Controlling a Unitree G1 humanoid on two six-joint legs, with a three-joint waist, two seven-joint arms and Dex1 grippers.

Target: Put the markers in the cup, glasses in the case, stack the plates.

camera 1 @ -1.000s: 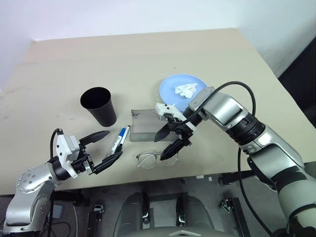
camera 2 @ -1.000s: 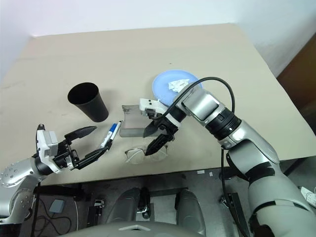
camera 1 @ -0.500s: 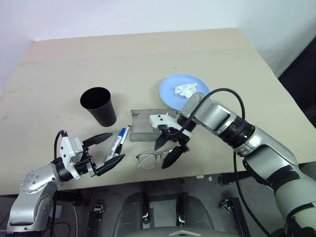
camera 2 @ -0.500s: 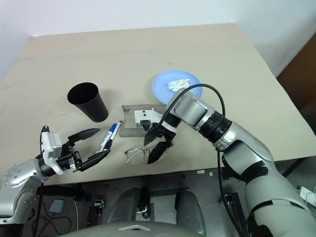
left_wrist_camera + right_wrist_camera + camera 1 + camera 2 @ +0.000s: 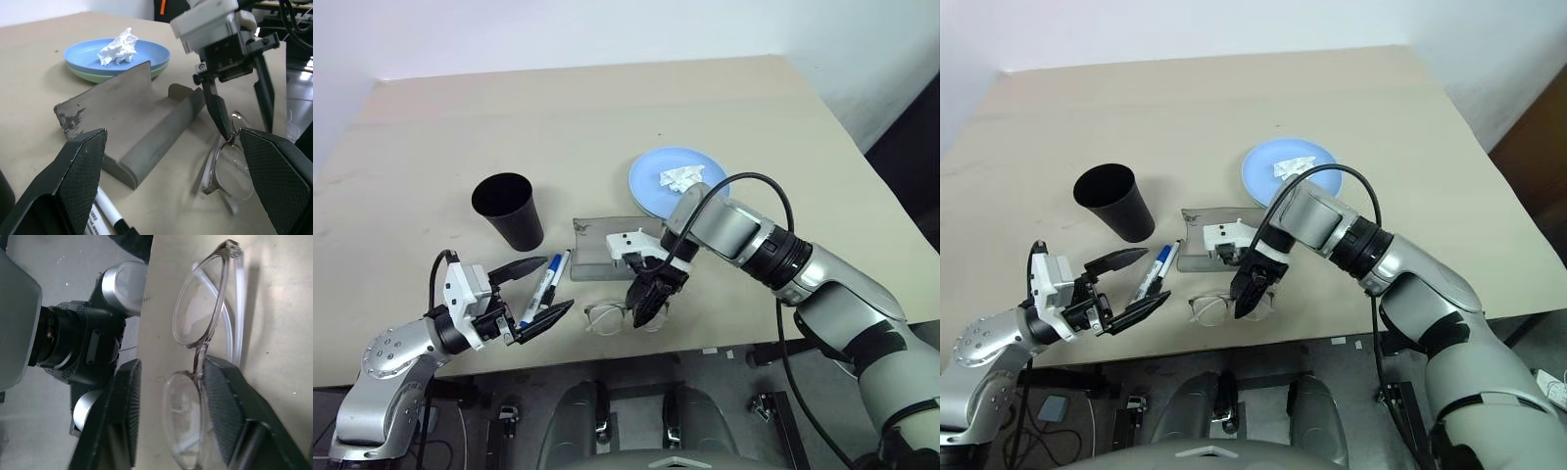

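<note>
Right gripper (image 5: 643, 302), fingers half-closed astride the glasses (image 5: 619, 316) near the worktop's (image 5: 607, 127) near edge, nothing lifted yet. Left gripper (image 5: 538, 290) wide open, empty. Risk: thin frame slipping or skidding off.

I think I am working in a robot test room: a plain beige bench (image 5: 607, 108) stands against bare white walls (image 5: 558, 29), and only a few simple everyday items are laid on it.
</note>
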